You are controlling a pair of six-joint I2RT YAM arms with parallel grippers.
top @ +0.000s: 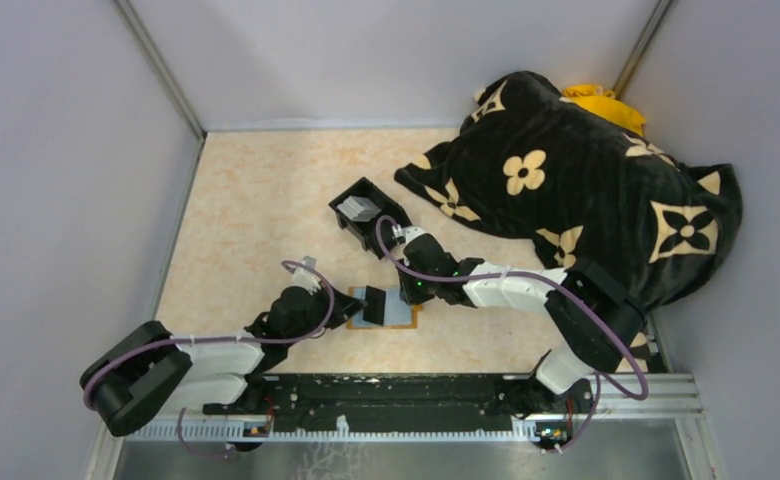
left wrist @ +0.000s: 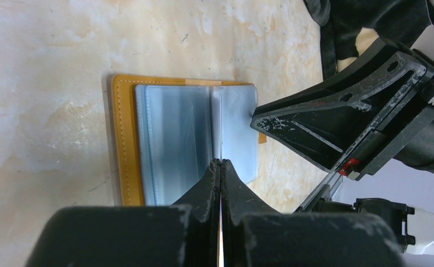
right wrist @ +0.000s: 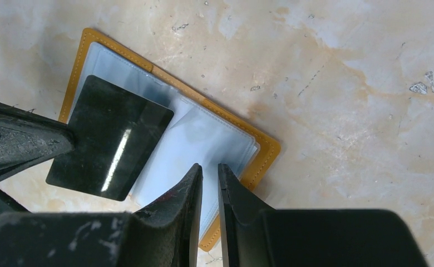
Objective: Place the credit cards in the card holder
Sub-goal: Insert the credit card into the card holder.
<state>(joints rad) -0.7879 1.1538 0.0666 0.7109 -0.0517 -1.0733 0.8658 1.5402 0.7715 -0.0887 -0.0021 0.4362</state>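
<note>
The orange-tan card holder (top: 413, 322) lies open on the table, its pale blue-grey pockets facing up (left wrist: 173, 139) (right wrist: 203, 133). My left gripper (top: 364, 305) (left wrist: 221, 162) is shut on a dark glossy credit card (right wrist: 112, 139) (top: 374, 305). It holds the card on edge over the holder's left half. My right gripper (top: 412, 292) (right wrist: 208, 167) is at the holder's right edge. Only a narrow gap separates its jaws, and the pocket shows through it. More grey credit cards (top: 358, 208) lie in the black box.
A black open-topped box (top: 378, 228) stands just behind the holder. A black blanket with cream flowers (top: 586, 190) covers the back right, with something yellow (top: 601, 100) behind it. Grey walls close in the table on three sides.
</note>
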